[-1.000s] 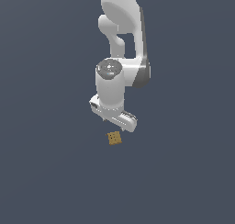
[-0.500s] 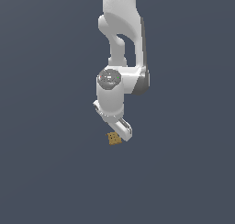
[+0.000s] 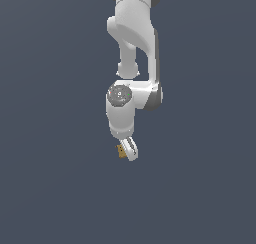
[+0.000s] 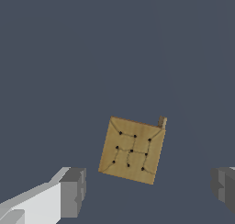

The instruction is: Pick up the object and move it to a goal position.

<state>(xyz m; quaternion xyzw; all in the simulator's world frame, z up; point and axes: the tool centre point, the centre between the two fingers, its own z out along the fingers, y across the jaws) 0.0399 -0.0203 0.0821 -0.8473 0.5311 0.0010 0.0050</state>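
Note:
The object, a tiny tan-brown cube with dark dot marks on its face, lies on the flat grey-blue ground. In the wrist view it sits in the wide gap between my two grey fingertips, a little beyond them and tilted relative to them. My gripper is open and touches nothing. In the exterior view the white gripper hangs straight down from the arm, seen edge-on, and the cube peeks out at its side toward the exterior view's left, partly hidden by it.
The grey-blue ground fills both views with no other objects, edges or markers showing. The white arm rises above the gripper to the exterior view's top.
My gripper has turned about its vertical axis and come down closer to the cube. The cube has stayed where it was.

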